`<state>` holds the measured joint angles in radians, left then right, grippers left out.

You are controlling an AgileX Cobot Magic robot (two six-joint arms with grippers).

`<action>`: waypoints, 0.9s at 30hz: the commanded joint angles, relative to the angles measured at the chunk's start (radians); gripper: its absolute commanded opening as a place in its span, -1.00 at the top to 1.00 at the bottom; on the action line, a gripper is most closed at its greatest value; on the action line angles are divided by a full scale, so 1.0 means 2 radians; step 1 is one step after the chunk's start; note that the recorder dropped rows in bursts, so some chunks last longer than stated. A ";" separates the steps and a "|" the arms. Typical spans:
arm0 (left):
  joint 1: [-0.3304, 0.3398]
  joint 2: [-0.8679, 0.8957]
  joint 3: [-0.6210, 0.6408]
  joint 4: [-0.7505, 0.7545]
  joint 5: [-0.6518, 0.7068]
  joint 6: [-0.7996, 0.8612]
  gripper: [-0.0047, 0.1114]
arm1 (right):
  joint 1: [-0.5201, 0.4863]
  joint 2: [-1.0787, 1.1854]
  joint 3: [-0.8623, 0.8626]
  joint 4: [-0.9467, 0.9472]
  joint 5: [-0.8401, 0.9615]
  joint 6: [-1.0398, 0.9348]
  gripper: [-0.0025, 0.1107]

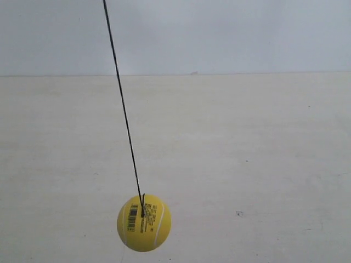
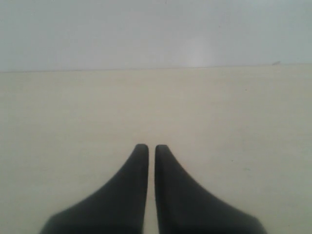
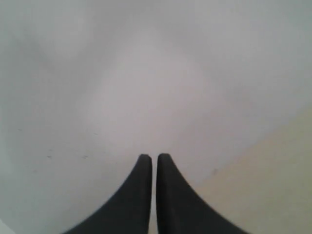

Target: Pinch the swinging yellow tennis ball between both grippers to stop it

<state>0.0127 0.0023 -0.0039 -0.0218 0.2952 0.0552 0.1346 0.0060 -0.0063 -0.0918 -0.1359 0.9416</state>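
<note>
The yellow tennis ball [image 1: 143, 223] hangs low at the exterior view's lower left on a thin black string [image 1: 123, 109] that slants up and to the left out of frame. A black barcode and a white seam show on its face. Neither arm appears in the exterior view. In the left wrist view my left gripper [image 2: 151, 146] is shut, its black wedge jaws side by side with a hairline slit and nothing between them. My right gripper [image 3: 154, 156] in the right wrist view is shut the same way, holding nothing. The ball shows in neither wrist view.
A pale cream table [image 1: 247, 164] fills the exterior view below a grey-white wall [image 1: 219, 33]. The left wrist view looks over the same table [image 2: 219, 122] toward the wall. The right wrist view faces mostly wall [image 3: 122, 73] with a table corner [image 3: 273, 185].
</note>
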 commanded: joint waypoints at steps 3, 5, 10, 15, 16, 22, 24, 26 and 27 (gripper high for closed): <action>0.002 -0.001 0.002 -0.005 -0.002 -0.001 0.84 | -0.013 -0.003 0.003 -0.036 0.065 -0.004 0.96; 0.002 -0.001 0.002 -0.005 -0.002 -0.001 0.84 | -0.013 -0.003 0.003 -0.036 0.065 -0.004 0.96; 0.002 -0.001 0.002 -0.005 -0.002 -0.001 0.84 | -0.015 -0.003 0.003 -0.036 0.065 -0.004 0.96; 0.002 -0.001 0.002 -0.005 -0.002 -0.001 0.84 | -0.060 -0.003 0.003 -0.036 0.064 -0.004 0.96; 0.002 -0.001 0.002 -0.005 -0.002 -0.001 0.84 | -0.064 -0.003 0.003 -0.037 0.064 -0.004 0.96; 0.002 -0.001 0.002 -0.005 -0.002 -0.001 0.84 | -0.045 -0.003 0.003 -0.038 0.064 -0.004 0.96; 0.002 -0.001 0.002 -0.005 -0.002 -0.001 0.84 | -0.045 -0.003 0.003 -0.038 0.064 -0.004 0.96; 0.002 -0.001 0.002 -0.005 -0.002 -0.001 0.84 | -0.045 -0.003 0.003 -0.039 0.064 -0.004 0.96; 0.002 -0.001 0.002 -0.005 -0.002 -0.001 0.84 | -0.045 -0.003 0.003 -0.039 0.064 -0.004 0.96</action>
<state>0.0127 0.0023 -0.0039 -0.0218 0.2952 0.0552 0.0407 0.0055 -0.0002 -0.1550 0.0000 0.9416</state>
